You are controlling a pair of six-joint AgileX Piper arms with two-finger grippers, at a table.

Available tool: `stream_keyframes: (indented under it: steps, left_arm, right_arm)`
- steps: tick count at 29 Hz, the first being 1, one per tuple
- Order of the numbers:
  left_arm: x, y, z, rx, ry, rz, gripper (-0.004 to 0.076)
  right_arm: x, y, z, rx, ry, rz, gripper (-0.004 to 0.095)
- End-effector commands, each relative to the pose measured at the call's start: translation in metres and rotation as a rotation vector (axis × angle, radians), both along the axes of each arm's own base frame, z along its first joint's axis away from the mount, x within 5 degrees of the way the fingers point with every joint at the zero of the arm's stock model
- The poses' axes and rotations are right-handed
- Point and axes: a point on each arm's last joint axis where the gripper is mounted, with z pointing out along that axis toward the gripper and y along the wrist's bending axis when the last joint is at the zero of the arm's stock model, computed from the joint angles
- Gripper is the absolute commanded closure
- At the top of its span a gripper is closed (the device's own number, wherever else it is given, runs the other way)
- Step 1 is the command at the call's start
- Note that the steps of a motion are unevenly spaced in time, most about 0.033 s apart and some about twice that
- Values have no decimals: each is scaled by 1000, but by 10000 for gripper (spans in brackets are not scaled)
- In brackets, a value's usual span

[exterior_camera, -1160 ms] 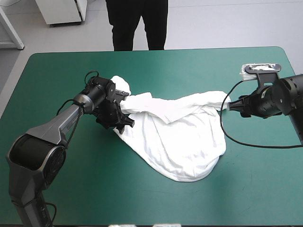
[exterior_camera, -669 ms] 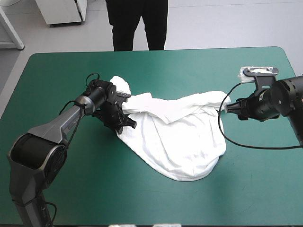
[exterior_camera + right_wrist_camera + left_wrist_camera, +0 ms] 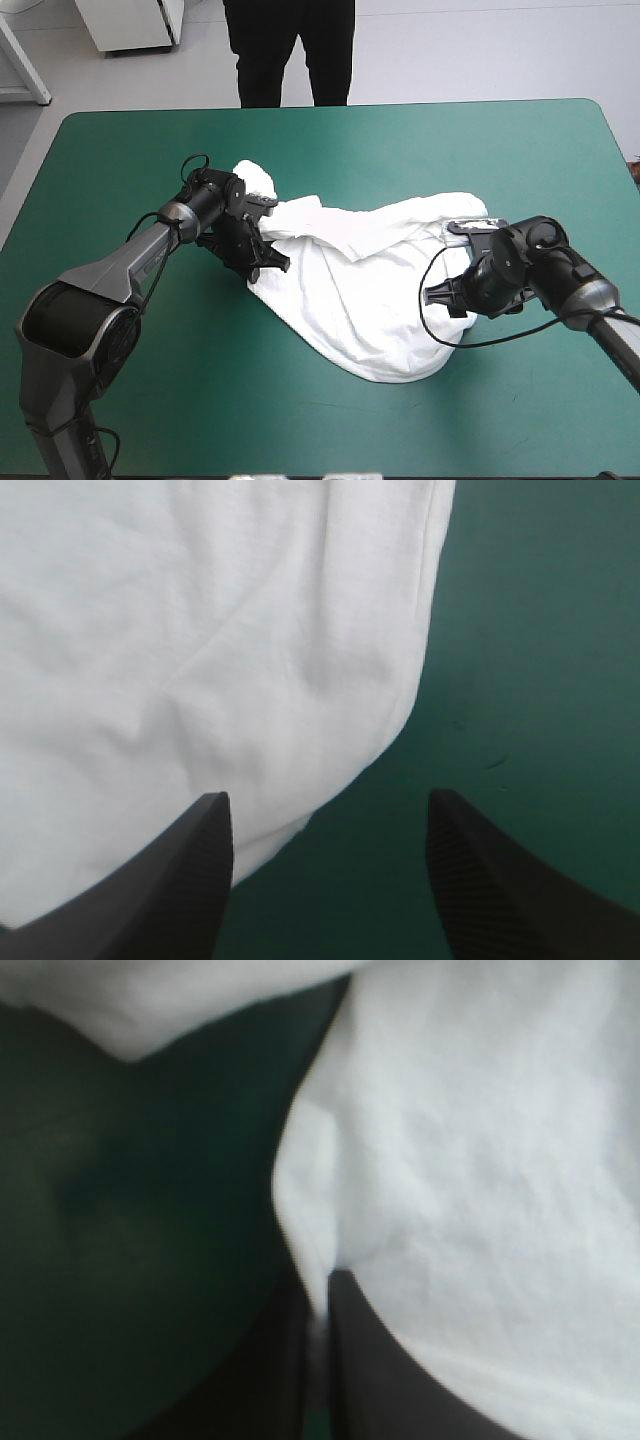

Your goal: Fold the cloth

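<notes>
Left gripper (image 3: 322, 1290) is seemingly pinching the wrinkled white T-shirt (image 3: 370, 300), right gripper (image 3: 325, 805) is hovering spread-fingered over its curved hem on smooth teal-green cover (image 3: 150, 400).

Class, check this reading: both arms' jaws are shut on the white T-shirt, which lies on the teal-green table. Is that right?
Not quite. Only the left jaws are shut on the T-shirt. The right jaws stand open at its edge, gripping nothing, as the right wrist view shows. The rest holds.

The teal-green worktop (image 3: 330, 140) carries the white T-shirt (image 3: 370, 300), lying rumpled across the worktop's middle, well inside its edges.
</notes>
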Motion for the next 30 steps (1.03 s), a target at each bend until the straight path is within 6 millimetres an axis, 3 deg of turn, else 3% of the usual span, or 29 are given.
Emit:
stream_keyframes:
  steps: [1,15,17,20,24,30]
  left_arm:
    - [0,-5,-5,-27,-2,8,734]
    - [-1,-8,-4,-62,10,0,734]
    - [-1,-8,-4,-62,10,0,734]
    - [-1,-8,-4,-62,10,0,734]
    - [-4,-7,5,-67,-2,-4,734]
    - [-13,-4,37,-92,-64,-8,734]
  right_arm:
    - [7,2,-6,-15,-31,-17,354]
    - [8,4,-78,-34,70,-40,363]
    - [8,4,-87,-47,102,-40,415]
    - [8,5,-96,-61,139,-38,579]
    - [9,5,-99,-62,148,-40,915]
    - [3,2,-89,-83,177,-28,926]
